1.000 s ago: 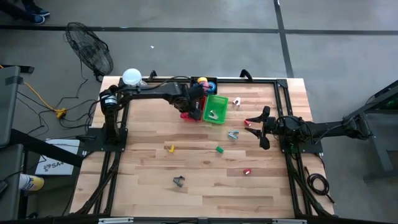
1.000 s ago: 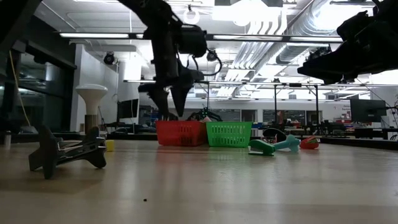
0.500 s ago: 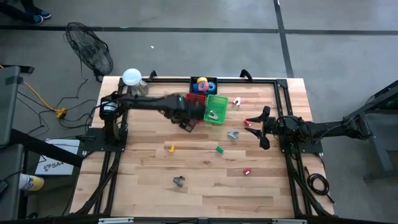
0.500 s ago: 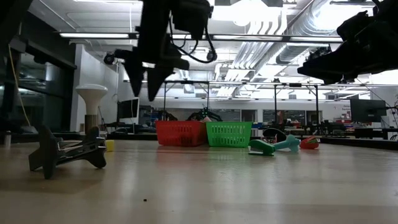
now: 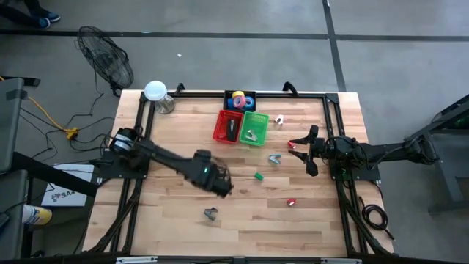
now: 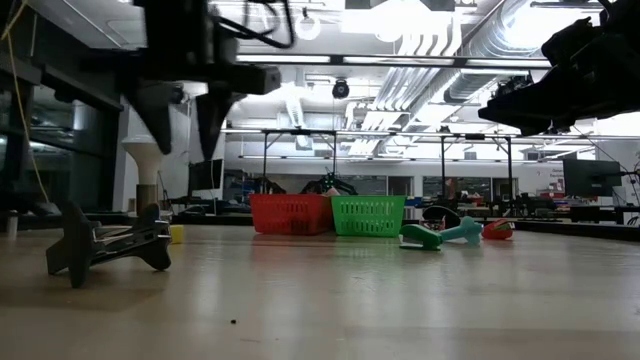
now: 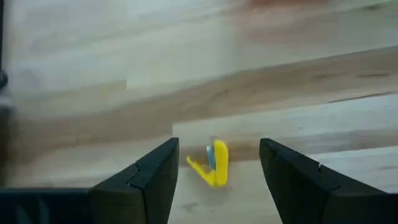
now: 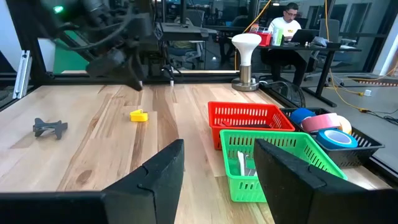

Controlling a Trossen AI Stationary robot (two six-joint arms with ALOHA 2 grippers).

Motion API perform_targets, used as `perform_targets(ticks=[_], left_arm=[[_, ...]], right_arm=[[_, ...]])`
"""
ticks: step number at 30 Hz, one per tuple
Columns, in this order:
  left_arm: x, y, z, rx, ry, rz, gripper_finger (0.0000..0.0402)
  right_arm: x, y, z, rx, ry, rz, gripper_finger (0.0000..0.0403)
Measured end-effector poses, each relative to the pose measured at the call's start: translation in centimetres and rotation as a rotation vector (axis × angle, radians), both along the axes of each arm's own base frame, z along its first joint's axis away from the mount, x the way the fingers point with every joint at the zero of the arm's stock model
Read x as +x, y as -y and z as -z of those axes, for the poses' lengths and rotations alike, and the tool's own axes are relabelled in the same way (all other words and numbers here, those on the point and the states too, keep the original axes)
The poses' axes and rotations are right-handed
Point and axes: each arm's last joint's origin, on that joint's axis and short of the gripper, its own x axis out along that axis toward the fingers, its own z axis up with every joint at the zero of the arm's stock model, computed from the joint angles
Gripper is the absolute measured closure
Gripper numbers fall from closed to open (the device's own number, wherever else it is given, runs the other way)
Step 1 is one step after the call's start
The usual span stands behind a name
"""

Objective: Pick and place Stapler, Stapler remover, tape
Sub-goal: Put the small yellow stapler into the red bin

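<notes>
The black stapler (image 5: pixel 233 129) lies in the red basket (image 5: pixel 222 126). A grey staple remover (image 5: pixel 253 135) lies in the green basket (image 5: pixel 261 121). The tape rolls (image 5: pixel 240 100) sit in a black tray at the far edge. My left gripper (image 5: pixel 223 188) hangs open above the table's middle, pointing down, with nothing in it. Its fingers stand on either side of a small yellow claw piece (image 7: pixel 214 163) that lies on the wood below them. My right gripper (image 5: pixel 311 150) waits open and level at the right side, holding nothing.
Loose small pieces lie on the wood: a dark claw (image 5: pixel 211 213), a green piece (image 5: pixel 259 176), a red piece (image 5: pixel 291 202), a grey claw (image 5: pixel 275 158) and a white piece (image 5: pixel 279 119). A white lamp (image 5: pixel 155 92) stands at the far left corner.
My left gripper has swung away from the red basket toward the table's near edge, rolling its wrist as it went. It now hangs over the yellow piece. With the arm gone, the stapler shows lying in the red basket.
</notes>
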Motion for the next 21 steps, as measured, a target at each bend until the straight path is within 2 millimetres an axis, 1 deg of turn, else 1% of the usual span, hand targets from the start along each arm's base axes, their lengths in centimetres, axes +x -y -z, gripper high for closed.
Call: perform_targets(ticks=[4, 8, 16, 21], left_arm=[[-1.0, 2.1, 1.2, 0.036, 0.087, -0.069, 0.0186], [-1.6, 3.3, 2.6, 0.026, 0.159, -0.097, 0.0186], [-1.7, 3.4, 5.9, -0.035, 0.254, -0.109, 0.0186], [-2.2, 3.3, 6.7, -0.057, 0.239, -0.143, 0.0186]], right_arm=[[0.0, 0.0, 0.0, 0.000, 0.000, 0.000, 0.0217], [0.0, 0.0, 0.0, 0.000, 0.000, 0.000, 0.0217], [0.0, 0.0, 0.0, 0.000, 0.000, 0.000, 0.0217], [0.0, 0.0, 0.0, 0.000, -0.001, 0.000, 0.0217]])
